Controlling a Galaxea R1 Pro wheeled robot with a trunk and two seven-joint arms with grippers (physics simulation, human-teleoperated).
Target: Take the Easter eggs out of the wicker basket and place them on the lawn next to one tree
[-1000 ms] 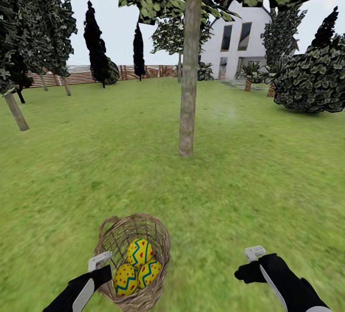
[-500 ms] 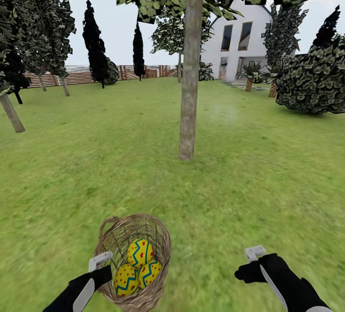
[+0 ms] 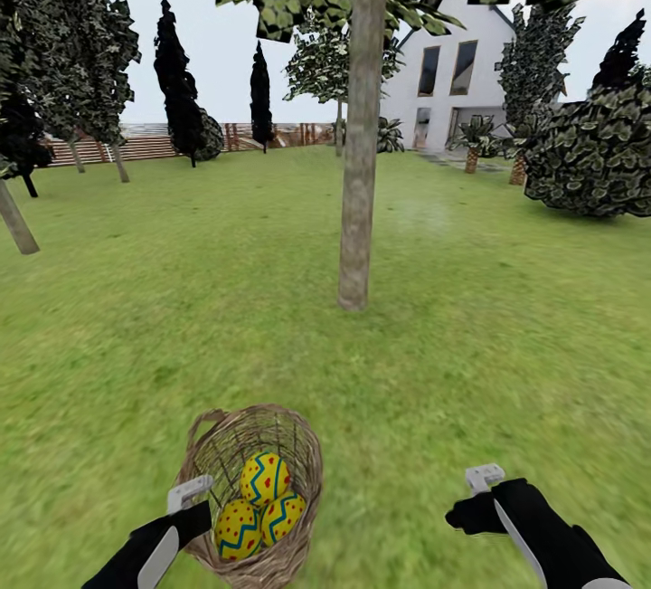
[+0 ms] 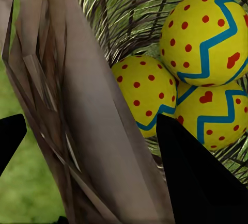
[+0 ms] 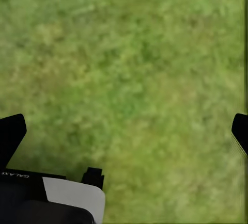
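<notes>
The wicker basket (image 3: 258, 444) sits low in the head view, its wall (image 4: 88, 121) caught between my left gripper's fingers. My left gripper (image 3: 187, 494) is shut on the basket's near-left rim. Three yellow Easter eggs with blue zigzags and red dots lie inside: one on top (image 3: 264, 476), one at the lower left (image 3: 237, 527), one at the lower right (image 3: 282, 515). In the left wrist view they fill the basket's bottom (image 4: 206, 33) (image 4: 144, 92) (image 4: 217, 115). My right gripper (image 3: 484, 480) hangs open over bare lawn (image 5: 129, 69). The thick-trunked tree (image 3: 357, 209) stands straight ahead on the lawn (image 3: 506, 345).
A white house (image 3: 452, 64) and a big leafy bush (image 3: 592, 155) lie far right. Dark cypress-like trees (image 3: 181, 91) and a slatted fence (image 3: 145, 144) line the back. A leaning thin trunk (image 3: 16, 218) stands at the far left.
The whole view has crept forward: the tree trunk's foot sits a little lower and nearer. The basket, eggs and both grippers keep their places in the picture.
</notes>
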